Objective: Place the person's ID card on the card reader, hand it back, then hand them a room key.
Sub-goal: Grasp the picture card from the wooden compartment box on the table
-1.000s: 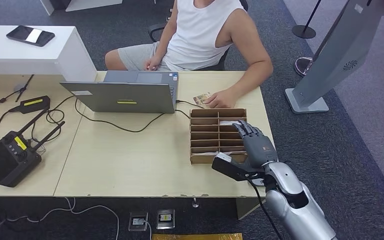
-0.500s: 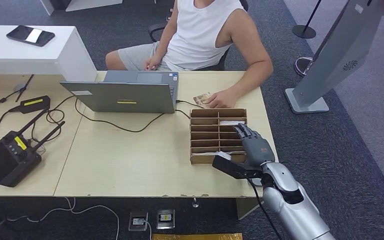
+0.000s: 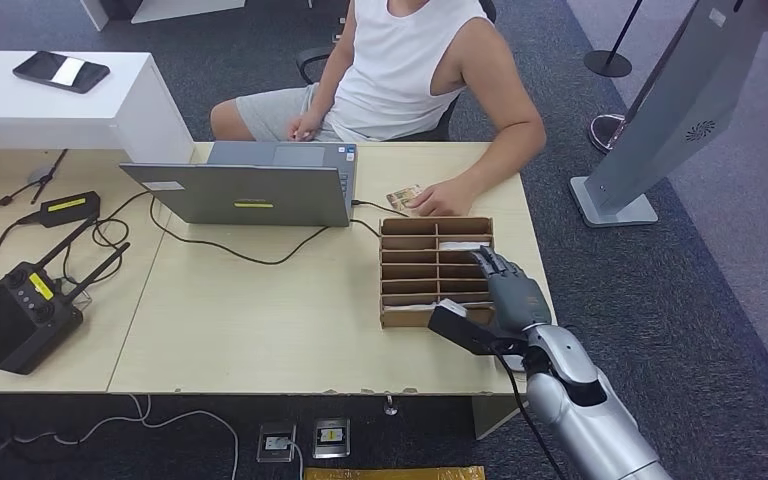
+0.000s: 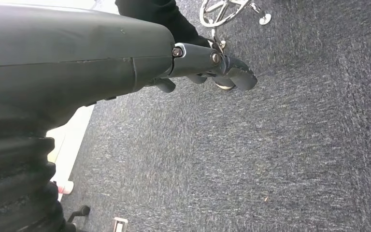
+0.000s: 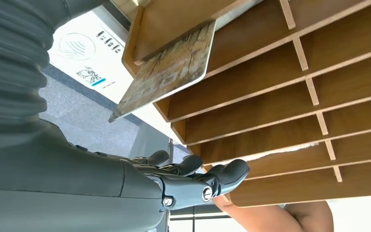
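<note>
Head view shows the right hand (image 3: 513,292), fingers loosely apart and empty, hovering over the near right slots of the cardboard rack (image 3: 410,272), with a room key card (image 5: 166,69) sticking out just beside it.

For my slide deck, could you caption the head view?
Robot's right hand reaches over a cardboard slotted tray while a seated person's hand rests beside a card.
</note>
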`<state>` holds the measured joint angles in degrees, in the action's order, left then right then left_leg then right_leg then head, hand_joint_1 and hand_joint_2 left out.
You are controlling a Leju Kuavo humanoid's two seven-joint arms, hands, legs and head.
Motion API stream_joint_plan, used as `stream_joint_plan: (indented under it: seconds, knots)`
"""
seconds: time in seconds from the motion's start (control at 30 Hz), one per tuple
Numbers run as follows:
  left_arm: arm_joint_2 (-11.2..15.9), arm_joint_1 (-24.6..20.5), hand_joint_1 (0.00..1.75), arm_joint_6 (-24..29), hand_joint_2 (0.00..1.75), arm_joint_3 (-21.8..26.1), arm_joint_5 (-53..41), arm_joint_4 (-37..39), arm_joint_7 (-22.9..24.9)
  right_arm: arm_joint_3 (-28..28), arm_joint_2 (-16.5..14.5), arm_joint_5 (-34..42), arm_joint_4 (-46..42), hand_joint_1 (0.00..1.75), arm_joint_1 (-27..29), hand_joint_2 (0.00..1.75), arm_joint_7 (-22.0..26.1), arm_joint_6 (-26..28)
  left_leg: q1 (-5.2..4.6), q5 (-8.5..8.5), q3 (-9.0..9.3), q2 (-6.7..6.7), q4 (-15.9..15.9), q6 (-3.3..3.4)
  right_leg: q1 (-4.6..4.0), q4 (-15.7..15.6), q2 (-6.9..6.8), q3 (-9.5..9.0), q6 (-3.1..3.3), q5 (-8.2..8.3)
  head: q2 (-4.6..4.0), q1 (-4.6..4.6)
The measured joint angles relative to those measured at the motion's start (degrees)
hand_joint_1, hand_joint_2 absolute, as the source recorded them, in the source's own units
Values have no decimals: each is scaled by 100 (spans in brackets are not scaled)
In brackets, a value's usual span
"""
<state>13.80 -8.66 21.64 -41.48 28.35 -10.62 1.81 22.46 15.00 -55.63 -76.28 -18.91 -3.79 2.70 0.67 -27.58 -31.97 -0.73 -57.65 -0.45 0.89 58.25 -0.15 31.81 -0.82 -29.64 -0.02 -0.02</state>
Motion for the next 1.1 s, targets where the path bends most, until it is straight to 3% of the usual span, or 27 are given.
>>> stream_joint_plan:
  seconds: [0.63, 1.1]
  knots:
    - [6, 1, 0, 7, 175, -1, 11, 0, -1, -239, 289, 182, -540, 0, -12, 175, 43, -26, 0, 0, 2, 0, -1, 0, 0, 0, 1, 0, -1, 1, 0, 1]
    - [44, 0, 0, -60, 175, -4, -57, 0, -83, -248, 444, 173, -825, 0, 211, 175, 126, -1174, 0, 0, 2, 1, -1, 0, 0, 0, 2, 0, -1, 1, 0, 1]
